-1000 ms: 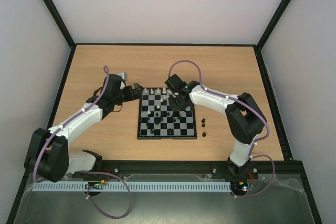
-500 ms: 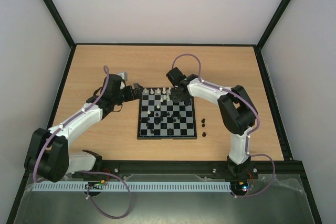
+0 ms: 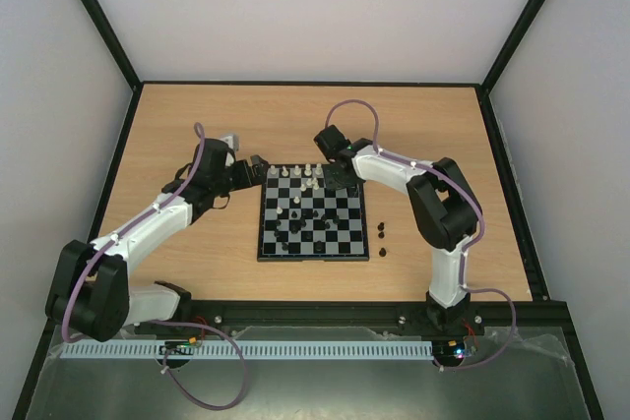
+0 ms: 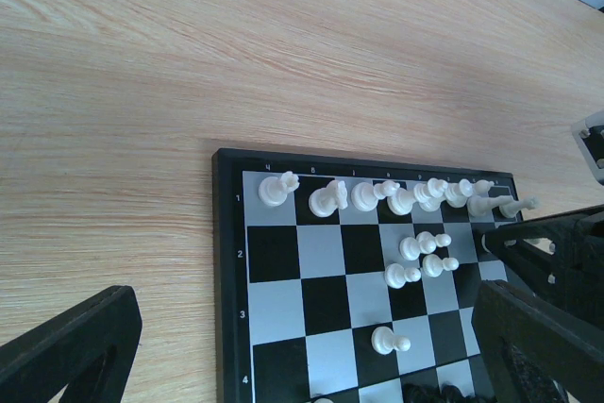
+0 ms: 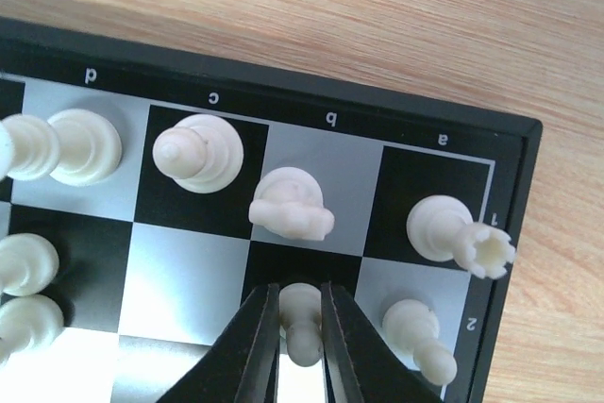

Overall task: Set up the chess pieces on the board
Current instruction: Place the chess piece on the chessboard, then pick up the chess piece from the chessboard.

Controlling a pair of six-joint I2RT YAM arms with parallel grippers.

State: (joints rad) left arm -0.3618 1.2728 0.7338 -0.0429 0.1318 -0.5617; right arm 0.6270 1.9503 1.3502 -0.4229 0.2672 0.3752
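White pieces (image 5: 291, 203) hem the right gripper (image 5: 300, 297) and its pawn (image 5: 302, 323); open table (image 5: 396, 16) lies beyond the board (image 5: 406, 120).

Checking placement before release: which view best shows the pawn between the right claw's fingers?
Right wrist: the pawn sits close up between the right claw's fingers on the board. Left wrist shows that claw from the side, pawn barely visible. Top view: too small to tell.

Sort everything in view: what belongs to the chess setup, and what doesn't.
Belongs: board, white pieces, black pieces beside the board, white pawn in the right gripper.
Doesn't: wooden table, purple cables, black frame.
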